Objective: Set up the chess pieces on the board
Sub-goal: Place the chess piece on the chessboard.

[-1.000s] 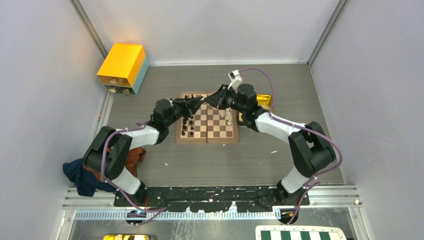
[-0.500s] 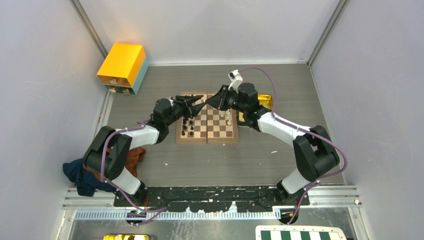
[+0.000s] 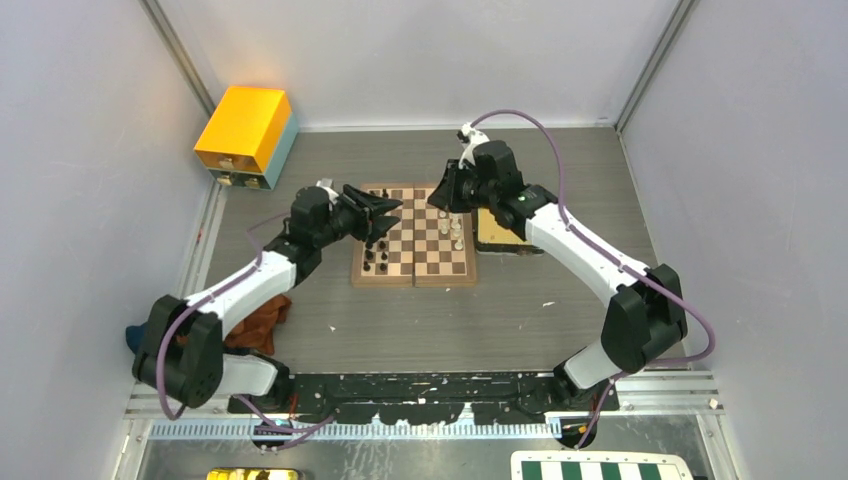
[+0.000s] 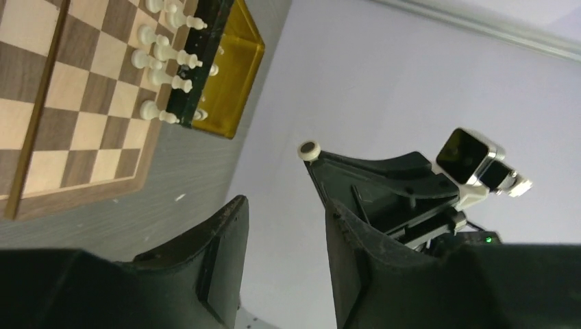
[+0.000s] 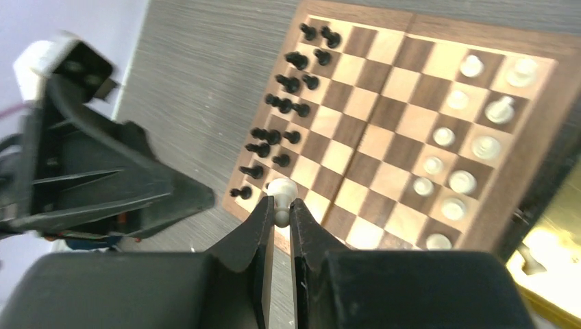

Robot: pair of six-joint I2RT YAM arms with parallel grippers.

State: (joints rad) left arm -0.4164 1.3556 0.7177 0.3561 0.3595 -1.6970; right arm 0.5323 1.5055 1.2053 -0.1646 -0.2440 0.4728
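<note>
A grey wood-grain table fills the middle of the top view. At its centre lies the small wooden board, and just beside its right edge, a shiny gold tray. A yellow box sits in the upper left corner. At the lower left lies crumpled cloth — rust and dark blue. A tiny white scrap lies right of centre.

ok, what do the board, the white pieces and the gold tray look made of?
Board: looks like wood with a satin finish; grain shows in the squares.
White pieces: probably plastic, with a smooth cream gloss; painted wood is possible.
Gold tray: likely tinted clear plastic; amber, glossy, translucent walls.
</note>
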